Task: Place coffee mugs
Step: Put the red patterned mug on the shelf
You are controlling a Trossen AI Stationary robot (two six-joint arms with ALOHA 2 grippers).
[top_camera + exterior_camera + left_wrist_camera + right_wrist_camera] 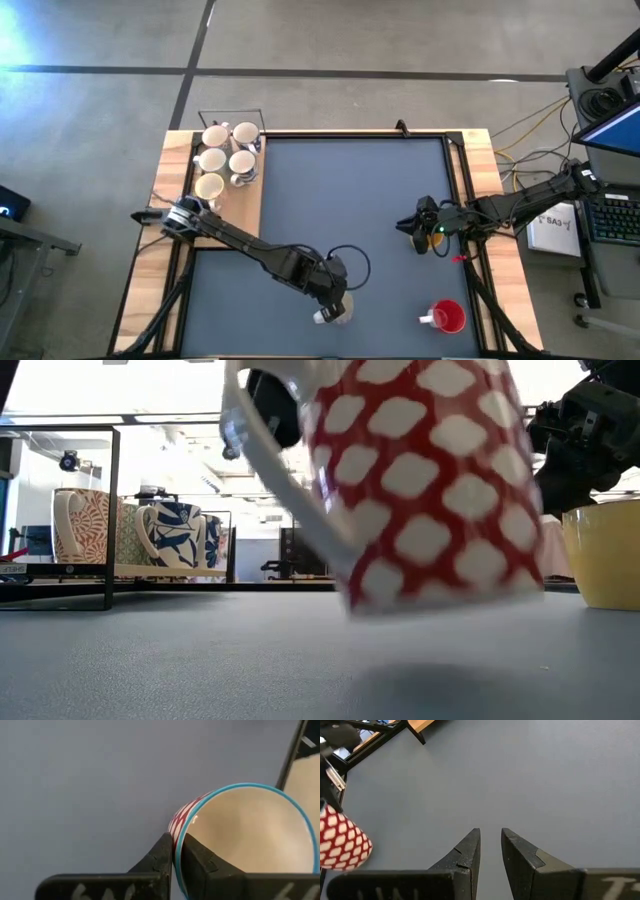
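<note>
Because the left gripper (172,852) pinches only the rim of the red-and-white mug (420,480), tilted at lower centre, it may slip; the right gripper (490,842) hangs part-spread, empty.

overhead cam straight down on the whole table (380,200), low cam at mat level right against the red-patterned mug (420,480), both wrist cams close over the mat, right wrist sharing that mug (340,842)

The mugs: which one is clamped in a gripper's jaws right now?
The red-and-white patterned mug with the blue rim, tilted at the table's near edge; the left gripper pinches its wall. The others stand untouched: five on the wooden board, one red mug alone, a yellow one by the right gripper.
</note>
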